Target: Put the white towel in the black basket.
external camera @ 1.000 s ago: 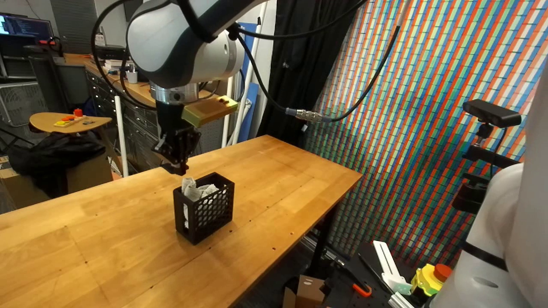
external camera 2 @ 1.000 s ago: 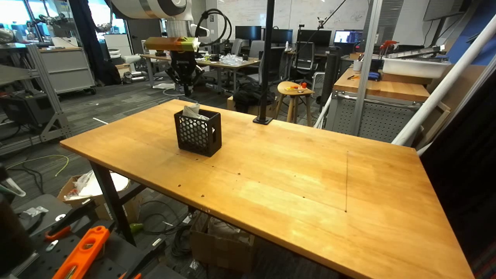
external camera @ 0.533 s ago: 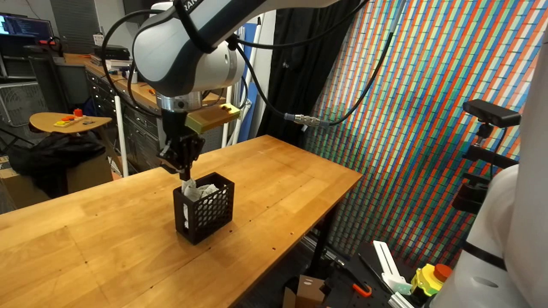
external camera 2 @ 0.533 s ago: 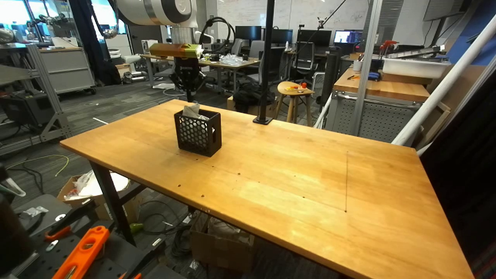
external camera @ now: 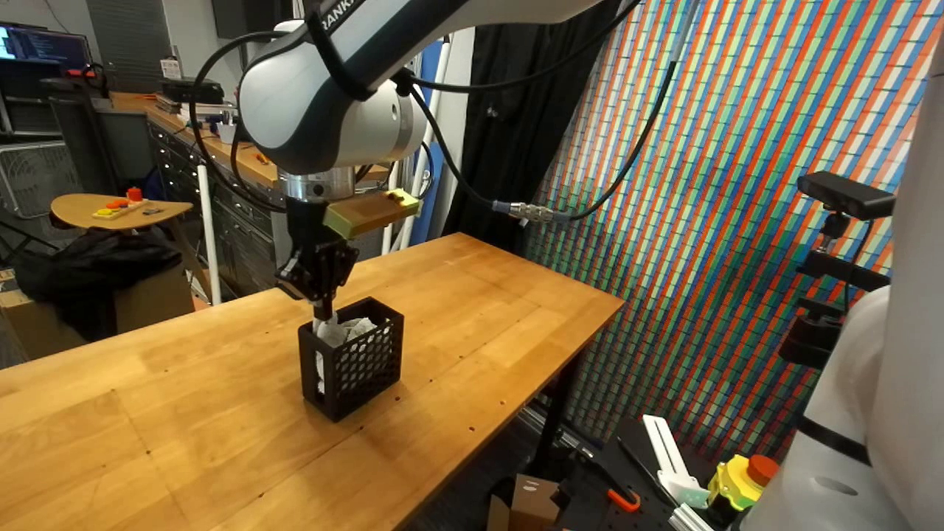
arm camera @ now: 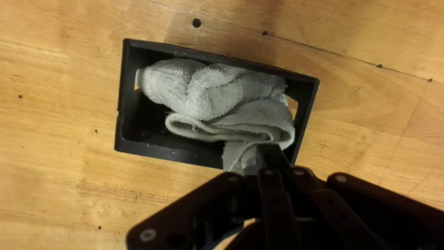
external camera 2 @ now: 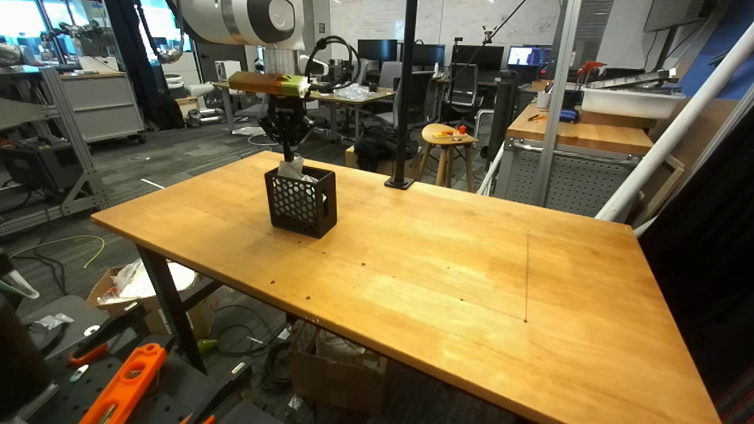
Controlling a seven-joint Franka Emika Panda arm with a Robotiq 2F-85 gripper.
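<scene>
The white towel (arm camera: 215, 93) lies crumpled and folded inside the black basket (arm camera: 122, 104). The basket stands upright on the wooden table in both exterior views (external camera: 334, 380) (external camera 2: 320, 212). A towel corner sticks up above the rim (external camera 2: 288, 169) and hangs over one long side in the wrist view. My gripper (arm camera: 262, 158) points down, with its two fingers close together and the tips at this raised corner. The gripper also shows over the basket in both exterior views (external camera: 322, 308) (external camera 2: 288, 156). Whether cloth is between the tips is hidden.
The wooden table (external camera: 221, 413) runs out on several sides of the basket. A black post (external camera 2: 400, 147) rises from the table's far edge. A black curtain (external camera: 531, 110) and a striped wall panel (external camera: 708, 258) stand beyond the table.
My gripper has moved down from above the basket, shifting slightly sideways, until its tips reach the raised towel corner. The basket and towel have not visibly moved.
</scene>
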